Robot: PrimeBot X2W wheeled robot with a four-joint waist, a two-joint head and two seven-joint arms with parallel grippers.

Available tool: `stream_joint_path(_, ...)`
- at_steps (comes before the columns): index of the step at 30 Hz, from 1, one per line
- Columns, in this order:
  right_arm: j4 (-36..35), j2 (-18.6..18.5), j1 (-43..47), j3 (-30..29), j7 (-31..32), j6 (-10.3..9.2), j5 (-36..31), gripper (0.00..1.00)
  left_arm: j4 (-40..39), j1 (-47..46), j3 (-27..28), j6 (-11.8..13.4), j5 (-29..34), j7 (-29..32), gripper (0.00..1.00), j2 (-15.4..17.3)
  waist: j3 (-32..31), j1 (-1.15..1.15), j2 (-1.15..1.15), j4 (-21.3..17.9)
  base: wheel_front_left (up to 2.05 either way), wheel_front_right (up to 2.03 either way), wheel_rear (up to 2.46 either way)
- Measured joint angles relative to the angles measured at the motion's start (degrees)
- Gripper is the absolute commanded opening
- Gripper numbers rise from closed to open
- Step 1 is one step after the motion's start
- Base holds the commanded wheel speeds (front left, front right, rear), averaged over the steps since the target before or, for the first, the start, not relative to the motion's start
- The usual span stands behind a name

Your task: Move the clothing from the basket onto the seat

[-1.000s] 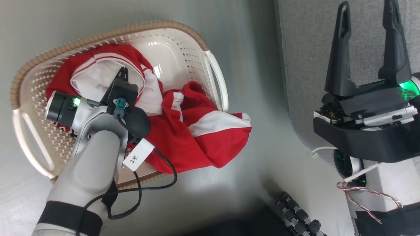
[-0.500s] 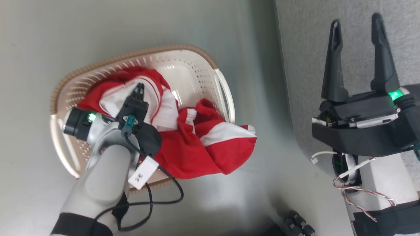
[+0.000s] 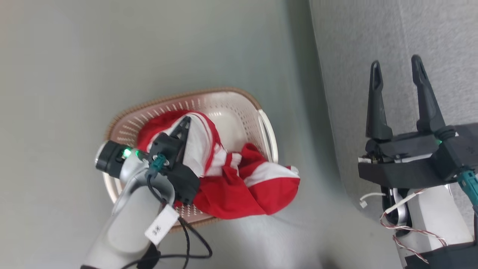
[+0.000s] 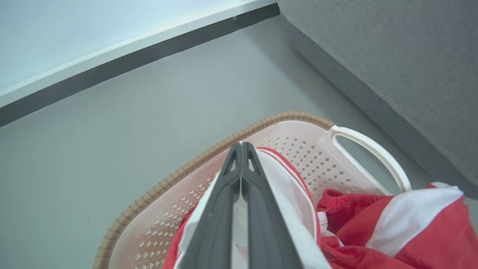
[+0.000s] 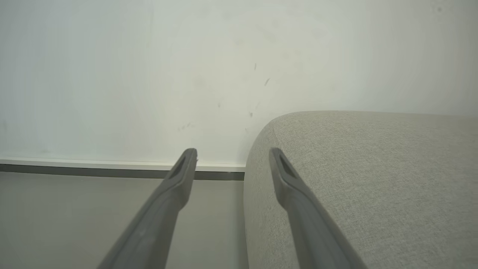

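spreading down the right side of the head view, the grey seat (image 3: 396, 33) is running alongside the pale floor (image 3: 149, 45); in the right wrist view its rounded corner (image 5: 269, 127) is bulging out in front of a white wall; the basket (image 3: 227, 108) is sitting on the floor near the seat's edge and apart from it, its brown rim band curving round the far side and one white handle (image 3: 271, 130) facing the seat; the clothing (image 3: 242, 190) is lying mostly inside the basket, with a red and white fold spilling out over the rim on the seat's side; the left gripper (image 3: 185, 123) is rising out of the basket, its two dark fingers pressing together and pinching a white panel with striped trim, the fabric bunching up on both sides of them; the right gripper (image 3: 396, 69) is hovering above the seat's edge, its fingers standing well apart and holding nothing; a small white tag (image 3: 161, 228) is dangling from the black cable on the left forearm
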Motion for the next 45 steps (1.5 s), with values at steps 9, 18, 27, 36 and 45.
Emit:
stream_joint_path(9, 1.7, -0.7, 3.9, -1.1, 0.0, 0.48, 0.0, 1.00, -8.7, 6.9, -1.3, -2.7, -3.2, 0.0, 0.00, 0.0, -8.4, 0.00, 0.00, 2.1, 0.00, 0.00, 0.00)
stream_joint_path(18, 3.5, -0.7, 7.8, -1.0, 0.0, 0.99, 0.0, 1.00, -15.0, 13.7, -2.4, -2.8, -4.4, 0.0, 0.00, 0.0, -16.2, 0.00, -0.01, 3.5, 0.00, 0.00, 0.00)
stream_joint_path(27, 5.2, -0.6, 12.0, -0.8, 0.0, 1.51, 0.0, 1.00, -19.3, 19.6, -3.4, -2.2, -7.4, 0.0, 0.45, 0.0, -24.1, 0.00, -0.01, 4.1, 0.00, 0.00, 0.00)
stream_joint_path(36, 3.2, -0.7, 16.1, -0.6, 0.0, 2.00, 0.0, 1.00, -24.5, 22.7, -4.1, 0.4, -10.1, 0.0, 1.00, 0.1, -30.6, -0.01, -0.01, 4.2, 0.00, 0.00, 0.00)
stream_joint_path(45, 2.3, -0.7, 17.1, -1.1, 0.0, 2.00, 0.0, 1.00, -27.1, 24.3, -2.0, 2.1, -10.8, 0.0, 1.00, 0.2, -32.6, 0.01, 0.00, 3.5, 0.00, 0.00, 0.00)
